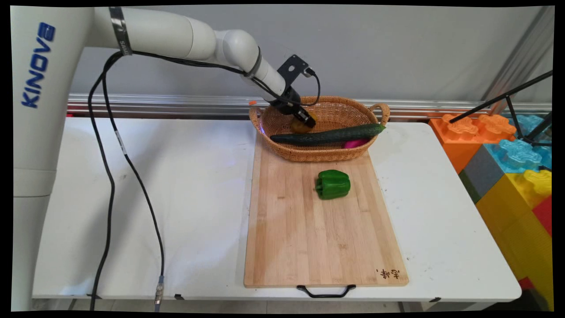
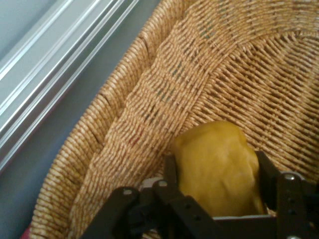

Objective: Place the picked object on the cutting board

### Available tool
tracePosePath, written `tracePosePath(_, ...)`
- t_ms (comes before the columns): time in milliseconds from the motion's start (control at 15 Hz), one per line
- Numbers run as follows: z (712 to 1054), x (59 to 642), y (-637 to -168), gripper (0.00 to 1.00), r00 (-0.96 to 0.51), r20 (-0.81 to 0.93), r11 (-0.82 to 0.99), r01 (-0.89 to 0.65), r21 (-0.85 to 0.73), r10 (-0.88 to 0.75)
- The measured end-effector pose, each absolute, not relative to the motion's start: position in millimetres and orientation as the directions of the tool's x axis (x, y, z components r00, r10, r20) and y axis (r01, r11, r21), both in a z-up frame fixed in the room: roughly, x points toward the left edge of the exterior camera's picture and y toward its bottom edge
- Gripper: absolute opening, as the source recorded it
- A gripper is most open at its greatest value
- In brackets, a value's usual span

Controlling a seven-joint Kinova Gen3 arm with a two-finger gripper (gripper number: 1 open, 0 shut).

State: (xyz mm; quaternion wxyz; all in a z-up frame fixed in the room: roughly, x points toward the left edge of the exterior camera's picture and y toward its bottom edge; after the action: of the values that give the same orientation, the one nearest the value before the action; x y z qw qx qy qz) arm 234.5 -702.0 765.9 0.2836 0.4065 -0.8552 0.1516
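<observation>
Nearest lay a cutting board (image 1: 309, 229) bearing a green pepper (image 1: 333, 184). Beyond, inside the wicker basket (image 1: 335, 152) beside a cucumber (image 1: 329, 134), the gripper (image 2: 217, 172) clasped a yellow fruit (image 2: 217, 169), seemingly soft, smooth, light, held across its middle.

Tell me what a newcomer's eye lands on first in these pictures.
The claw reaches down into the wicker basket at the far end of the wooden cutting board, its fingers closed on a yellow-orange piece of produce. A long dark cucumber lies across the basket with something magenta beneath it. A green bell pepper sits alone on the board, just in front of the basket.
</observation>
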Motion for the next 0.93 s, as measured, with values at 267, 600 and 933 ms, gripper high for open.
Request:
tracePosePath(267,781.1,229.0,-695.4,0.0,-0.501,0.627,0.613,-0.789,-0.046,-0.596)
tracePosePath(600,829.4,220.8,-669.3,0.0,-0.47,0.667,0.585,-0.809,-0.063,-0.578)
tracePosePath(933,903.3,206.8,-611.2,0.0,-0.48,0.686,0.61,-0.79,-0.065,-0.547)
